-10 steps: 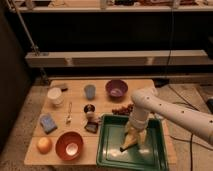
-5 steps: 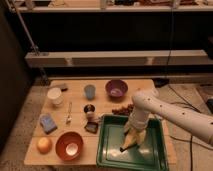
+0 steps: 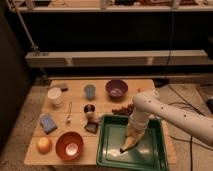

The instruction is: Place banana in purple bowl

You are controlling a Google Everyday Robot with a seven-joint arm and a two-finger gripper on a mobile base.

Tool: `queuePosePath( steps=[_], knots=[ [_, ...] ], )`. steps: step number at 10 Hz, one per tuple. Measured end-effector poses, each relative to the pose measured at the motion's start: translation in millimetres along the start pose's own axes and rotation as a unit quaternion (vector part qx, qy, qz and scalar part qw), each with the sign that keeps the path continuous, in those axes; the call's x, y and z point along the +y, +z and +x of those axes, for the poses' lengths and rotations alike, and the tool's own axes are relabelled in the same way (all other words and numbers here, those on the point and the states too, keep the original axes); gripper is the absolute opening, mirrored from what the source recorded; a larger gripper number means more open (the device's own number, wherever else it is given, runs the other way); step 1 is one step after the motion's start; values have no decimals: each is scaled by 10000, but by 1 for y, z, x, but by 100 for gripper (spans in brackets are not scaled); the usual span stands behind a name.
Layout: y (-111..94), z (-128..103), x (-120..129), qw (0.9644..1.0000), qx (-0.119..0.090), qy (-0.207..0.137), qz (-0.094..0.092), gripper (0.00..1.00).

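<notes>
The pale yellow banana [image 3: 130,142] lies in the green tray [image 3: 107,150] at the front right of the table, its dark tip pointing toward the front. My gripper [image 3: 135,131] reaches down from the white arm on the right and sits right on the banana's upper end, hiding that part. The purple bowl [image 3: 116,89] stands at the back of the table, beyond the tray, with a paler patch inside.
An orange-red bowl [image 3: 69,145] and a round orange fruit [image 3: 44,145] sit at the front left. A blue sponge [image 3: 48,123], white cup [image 3: 55,95], blue-grey cup [image 3: 90,91], spoon [image 3: 69,114] and small dark can [image 3: 89,110] fill the left half. Shelving runs behind.
</notes>
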Motion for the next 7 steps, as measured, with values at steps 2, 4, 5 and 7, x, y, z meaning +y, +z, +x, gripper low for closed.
queuePosePath(
  steps=[2, 4, 5, 7],
  knots=[
    [1, 1, -1, 10000, -9, 21, -17, 5],
    [0, 1, -3, 10000, -19, 56, -12, 0],
    [-2, 2, -4, 10000, -17, 71, 0, 0],
    [-9, 2, -7, 9998, -30, 143, 101, 0]
  ],
)
